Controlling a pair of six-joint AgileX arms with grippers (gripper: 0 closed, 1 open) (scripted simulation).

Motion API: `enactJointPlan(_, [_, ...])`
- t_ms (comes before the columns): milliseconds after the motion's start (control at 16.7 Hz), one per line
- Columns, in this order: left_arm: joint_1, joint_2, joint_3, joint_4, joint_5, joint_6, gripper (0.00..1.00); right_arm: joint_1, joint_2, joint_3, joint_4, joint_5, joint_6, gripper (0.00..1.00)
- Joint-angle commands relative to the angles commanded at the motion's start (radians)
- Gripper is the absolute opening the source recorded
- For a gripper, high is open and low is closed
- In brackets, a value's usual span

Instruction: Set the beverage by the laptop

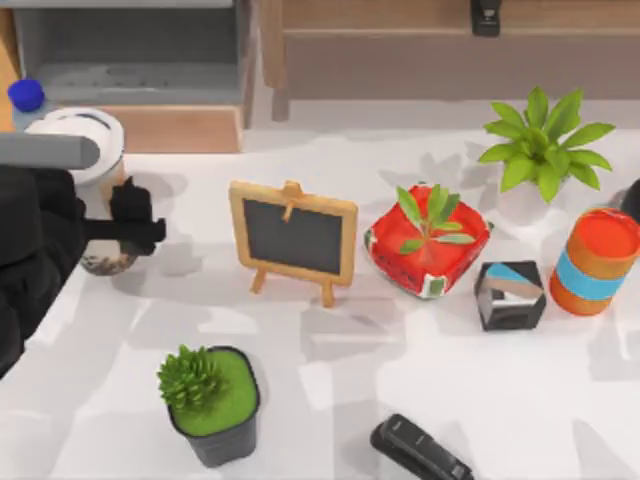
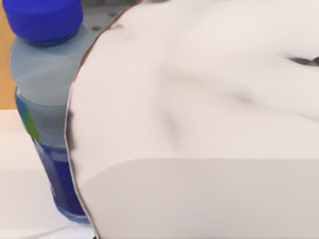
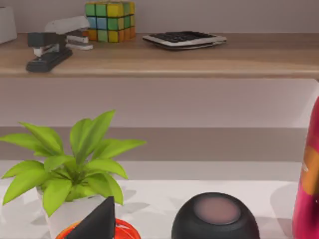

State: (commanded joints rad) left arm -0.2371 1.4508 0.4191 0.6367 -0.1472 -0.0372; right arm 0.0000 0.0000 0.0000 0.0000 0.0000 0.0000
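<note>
Left gripper [image 1: 128, 235] at the cup [image 1: 90, 175], far left of the little chalkboard [image 1: 293, 240].

The left gripper's dark fingers sit around the cup's lower side, seemingly pinching it — the cup stands upright near the table's left edge, white lid up, speckled base just beside the fingers. One blue-capped water bottle [image 2: 42, 99] stands touching or just behind the cup; in the left wrist view the cup's pale wall [image 2: 199, 124] looms close, with the bottle at its side. Right of the chalkboard: one red pot with a sprig [image 1: 428, 245], one dark cube [image 1: 510, 295], one orange can [image 1: 595, 262], one white-potted leafy plant [image 1: 540, 150]. In front of the chalkboard — one black pot of green moss [image 1: 212, 400], one black stapler [image 1: 420, 452]. Bare table [image 1: 330, 370] lies open between the chalkboard and these two. The right gripper [image 3: 97, 221] is out of the top view; I cannot tell how its jaws stand.
</note>
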Motion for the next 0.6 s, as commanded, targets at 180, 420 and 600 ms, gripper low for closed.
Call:
enactJointPlan(180, [0.064,-0.062,-0.018,-0.048,0.072,0.031,0.00,0.000,0.000,0.000,0.000,0.000,0.000,1.00])
enactJointPlan(420, [0.163,-0.157,-0.027,-0.093,0.170,0.066,0.00,0.000,0.000,0.000,0.000,0.000,0.000,1.00])
enactJointPlan(600, [0.238,-0.221,-0.033,-0.121,0.236,0.086,0.00,0.000,0.000,0.000,0.000,0.000,0.000,1.00])
